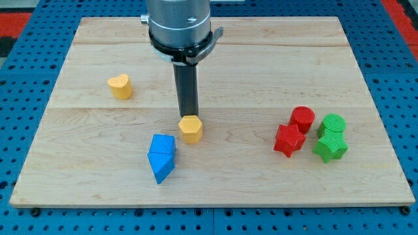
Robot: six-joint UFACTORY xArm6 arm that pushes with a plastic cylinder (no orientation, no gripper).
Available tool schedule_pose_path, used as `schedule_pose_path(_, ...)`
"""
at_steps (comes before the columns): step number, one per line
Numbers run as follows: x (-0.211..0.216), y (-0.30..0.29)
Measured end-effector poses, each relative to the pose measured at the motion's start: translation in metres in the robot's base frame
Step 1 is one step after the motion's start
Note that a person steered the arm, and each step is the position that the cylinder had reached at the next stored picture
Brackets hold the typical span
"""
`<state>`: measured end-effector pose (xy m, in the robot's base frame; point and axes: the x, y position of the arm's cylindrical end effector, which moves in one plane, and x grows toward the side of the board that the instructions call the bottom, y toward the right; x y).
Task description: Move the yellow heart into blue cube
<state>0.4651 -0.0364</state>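
Note:
The yellow heart (120,86) lies at the view's left on the wooden board (215,52). The blue cube (162,145) sits below the board's middle, touching a blue block of unclear shape (160,167) just beneath it. My tip (189,116) is at the middle of the board, right at the upper edge of a yellow hexagonal block (191,129). The tip is well to the right of and below the yellow heart, and up and to the right of the blue cube.
At the view's right stands a cluster: a red cylinder (302,119), a red star (289,140), a green cylinder (333,124) and a green star (330,147). The arm's grey housing (179,26) hangs over the board's top middle.

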Motion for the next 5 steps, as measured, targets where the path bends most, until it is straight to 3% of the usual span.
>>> schedule_pose_path(3, 0.015, -0.010)
schedule_pose_path(5, -0.039, -0.022)
